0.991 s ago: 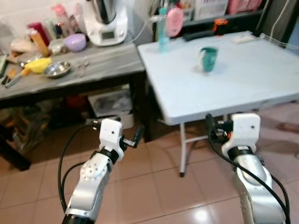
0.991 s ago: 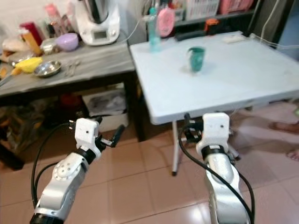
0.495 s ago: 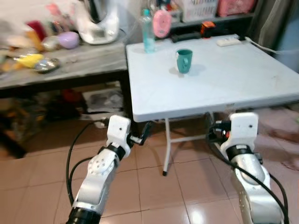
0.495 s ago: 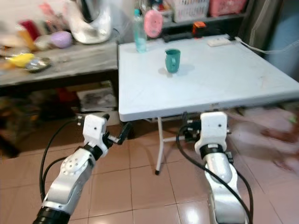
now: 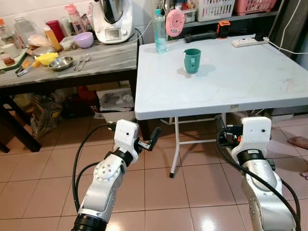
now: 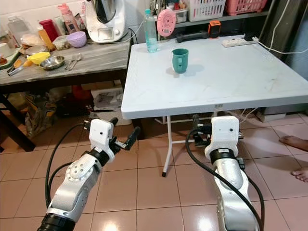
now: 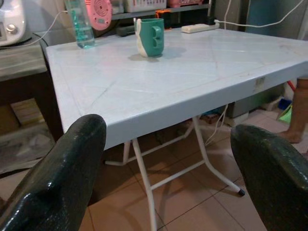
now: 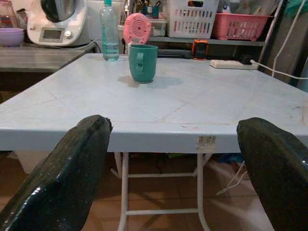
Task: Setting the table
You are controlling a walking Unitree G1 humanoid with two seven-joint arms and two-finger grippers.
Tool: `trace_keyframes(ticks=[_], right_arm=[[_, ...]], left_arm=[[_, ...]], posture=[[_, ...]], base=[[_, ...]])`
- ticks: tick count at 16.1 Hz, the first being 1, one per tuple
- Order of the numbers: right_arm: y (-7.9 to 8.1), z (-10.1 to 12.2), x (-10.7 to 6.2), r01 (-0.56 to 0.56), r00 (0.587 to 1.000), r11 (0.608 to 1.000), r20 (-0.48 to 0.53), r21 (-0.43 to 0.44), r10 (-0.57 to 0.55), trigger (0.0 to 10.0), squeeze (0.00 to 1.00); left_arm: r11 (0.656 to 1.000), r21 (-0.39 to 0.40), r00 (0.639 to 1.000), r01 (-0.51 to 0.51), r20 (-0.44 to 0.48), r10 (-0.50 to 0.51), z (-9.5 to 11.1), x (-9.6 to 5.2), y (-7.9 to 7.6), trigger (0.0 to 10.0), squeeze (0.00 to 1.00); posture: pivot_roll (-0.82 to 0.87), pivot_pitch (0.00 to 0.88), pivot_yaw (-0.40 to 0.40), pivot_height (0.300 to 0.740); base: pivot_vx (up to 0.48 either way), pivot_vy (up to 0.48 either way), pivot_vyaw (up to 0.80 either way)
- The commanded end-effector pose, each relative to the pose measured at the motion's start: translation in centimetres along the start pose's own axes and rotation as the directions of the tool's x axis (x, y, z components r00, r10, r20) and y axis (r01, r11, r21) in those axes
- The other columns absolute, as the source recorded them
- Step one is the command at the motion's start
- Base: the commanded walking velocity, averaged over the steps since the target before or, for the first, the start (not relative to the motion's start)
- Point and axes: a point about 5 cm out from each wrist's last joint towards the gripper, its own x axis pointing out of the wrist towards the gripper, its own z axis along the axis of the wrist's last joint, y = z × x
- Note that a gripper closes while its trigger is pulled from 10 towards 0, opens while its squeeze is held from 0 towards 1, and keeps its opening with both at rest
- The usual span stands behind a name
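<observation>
- The whole scene has shifted in the head views since the earlier frames and is now sharp instead of blurred; the camera has moved, while the things on the surfaces lie as they did.
- The white folding table (image 5: 250, 91) now sits squarely ahead, its near edge just beyond both wrists.
- The teal mug (image 5: 192, 60) stands upright on the white surface, toward the far left part, well apart from both grippers.
- A clear water bottle (image 5: 160, 32) stands near the far left corner of that surface, with a pink round fan (image 5: 174, 22) just behind it.
- A white power strip (image 5: 249, 42) lies at the far right edge of the surface.
- The left gripper (image 7: 159, 163) is held above table height in front of the table's near left corner, its fingers (image 7: 62, 168) spread wide and empty; the arm has kept much the same pose.
- The right gripper (image 8: 173, 163) is held in front of and above the table's near edge, fingers (image 8: 67, 168) likewise spread wide with nothing between them.
- The grey wooden side table (image 5: 91, 65), to the left, carries a white kitchen machine (image 5: 111, 21), a purple bowl (image 5: 83, 39), a steel bowl (image 5: 61, 63) and a yellow item (image 5: 46, 58).
- A person's bare foot (image 5: 299, 142) rests on the tiled floor (image 5: 43, 178) at the right edge.
</observation>
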Motion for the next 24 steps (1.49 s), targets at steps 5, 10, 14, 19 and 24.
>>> trace_keyframes(ticks=[5,10,14,19,24], right_arm=[[0.45,0.26,0.18,-0.013,1.000,1.000,0.013,0.015,0.013,10.0,0.00],[0.49,0.25,0.20,-0.013,1.000,1.000,0.013,0.012,0.013,10.0,0.00],[0.53,0.09,0.20,-0.014,1.000,1.000,0.010,0.016,0.014,10.0,0.00],[0.54,0.04,0.18,-0.009,1.000,1.000,0.010,0.017,0.009,10.0,0.00],[0.58,-0.02,0.20,-0.006,1.000,1.000,0.011,0.015,0.006,10.0,0.00]], left_arm=[[1.000,0.006,1.000,-0.008,0.008,0.008,0.11,-0.29,0.66,10.0,0.00],[1.000,0.003,1.000,0.005,0.005,-0.005,0.05,-0.29,0.54,10.0,0.00],[1.000,0.003,1.000,0.011,0.001,-0.011,-0.05,-0.33,0.44,10.0,0.00],[1.000,0.000,1.000,0.019,-0.003,-0.019,-0.14,-0.35,0.37,10.0,0.00],[1.000,0.002,1.000,0.027,-0.005,-0.027,-0.17,-0.20,0.26,10.0,0.00]], posture=[[-0.20,0.000,0.122,0.740],[-0.19,0.000,0.124,0.740],[-0.19,0.000,0.124,0.740],[-0.20,0.000,0.130,0.740],[-0.20,0.000,0.132,0.740]], base=[[0.304,0.000,0.00],[0.417,0.000,0.00],[0.427,0.000,0.00],[0.432,0.000,0.00],[0.434,0.000,0.00]])
